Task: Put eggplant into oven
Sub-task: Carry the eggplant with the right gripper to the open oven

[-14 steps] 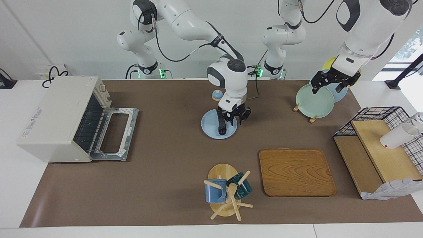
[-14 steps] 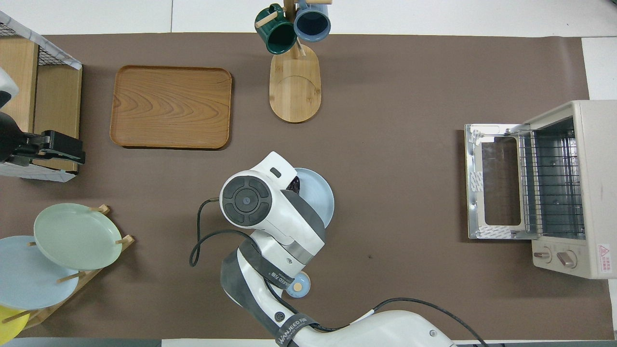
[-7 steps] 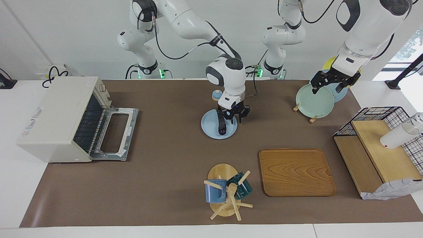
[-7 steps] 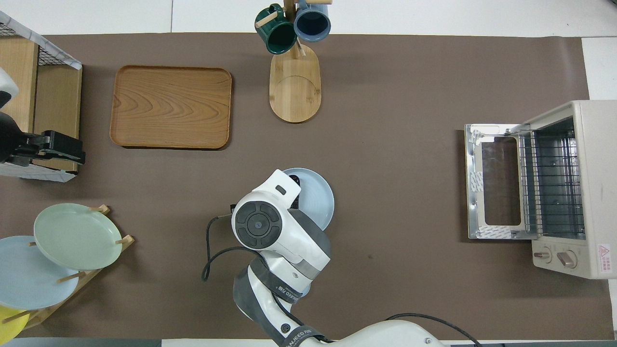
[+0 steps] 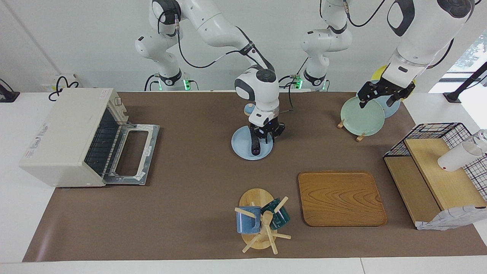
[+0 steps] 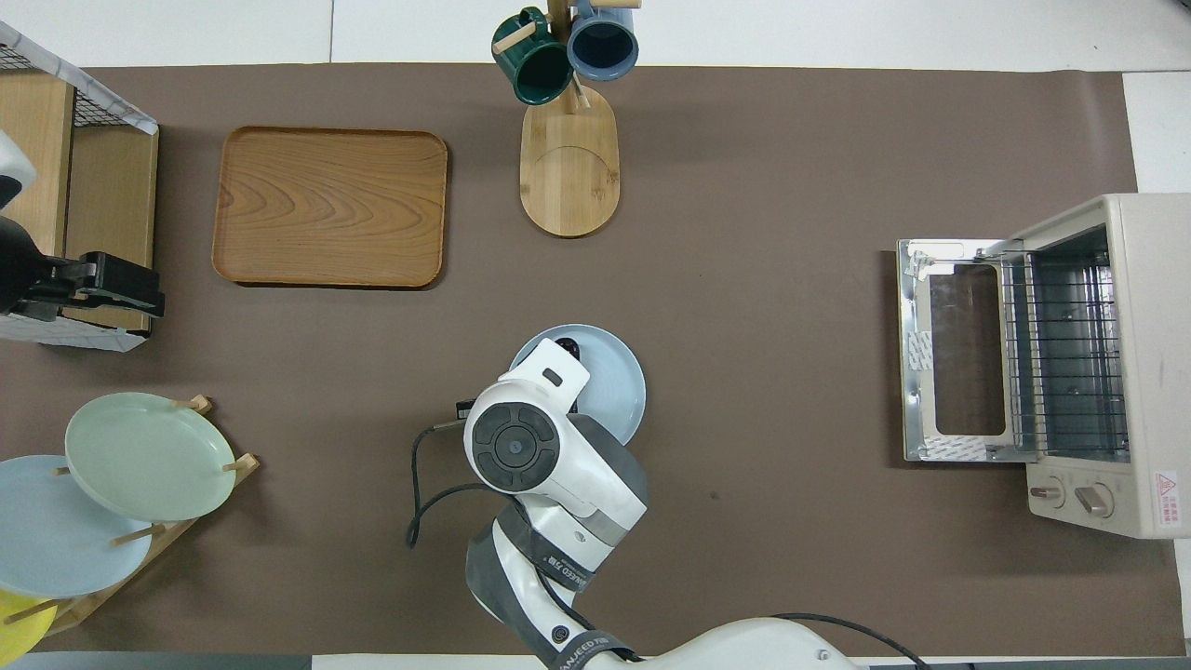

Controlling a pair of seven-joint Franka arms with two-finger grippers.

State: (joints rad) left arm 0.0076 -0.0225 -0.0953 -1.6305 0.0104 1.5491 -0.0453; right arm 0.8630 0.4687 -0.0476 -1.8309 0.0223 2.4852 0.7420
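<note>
Facing view: eggplant [image 5: 254, 145] lies on blue plate [image 5: 240, 147], oven [image 5: 66, 137] door open.

A robotics lab staged as a kitchen: two white robot arms [image 5: 213, 23] bolted at the frame's top before a bare white wall, a desk [image 5: 198, 198] under brown paper carrying a toaster oven [image 5: 64, 137] at left and a plate rack [image 5: 361, 114] at upper right.

White arms [image 5: 217, 23], grey joints, blk cables, blk pincers
</note>
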